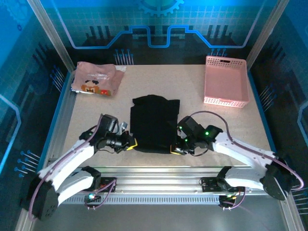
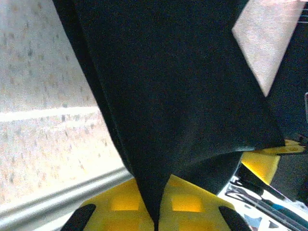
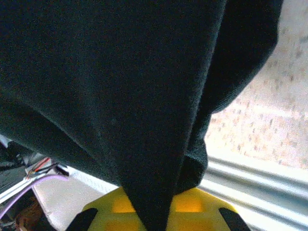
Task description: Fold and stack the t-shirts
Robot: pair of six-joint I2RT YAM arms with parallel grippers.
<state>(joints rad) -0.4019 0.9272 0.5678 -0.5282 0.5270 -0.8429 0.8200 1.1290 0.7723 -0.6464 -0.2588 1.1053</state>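
Underneath everything, a speckled beige surface point(image 1: 192, 130), edged at the front by an aluminium rail point(image 1: 159, 171).

From the near edge, left arm point(image 1: 72, 161) and right arm point(image 1: 243, 150), both bent inward toward the middle.

Between them, at the front centre of the surface, the black t-shirt point(image 1: 153, 124). Folded to a rough upright rectangle, rumpled along the far edge, near edge close to the front rail.

At the far right corner, well apart from that shirt, a pink mesh basket point(image 1: 226, 82), standing upright.

At the far left corner, the pale pink t-shirt point(image 1: 96, 79). Folded to a rough rectangle, pixel print facing up.

Left jaws closed on the near left corner of the black t-shirt. From the left wrist, dark cloth pinched to a point between the yellow left fingers point(image 2: 120, 202).

Right jaws closed on the near right corner likewise. From the right wrist, the same cloth narrowing to a wedge between the yellow right fingers point(image 3: 192, 202).
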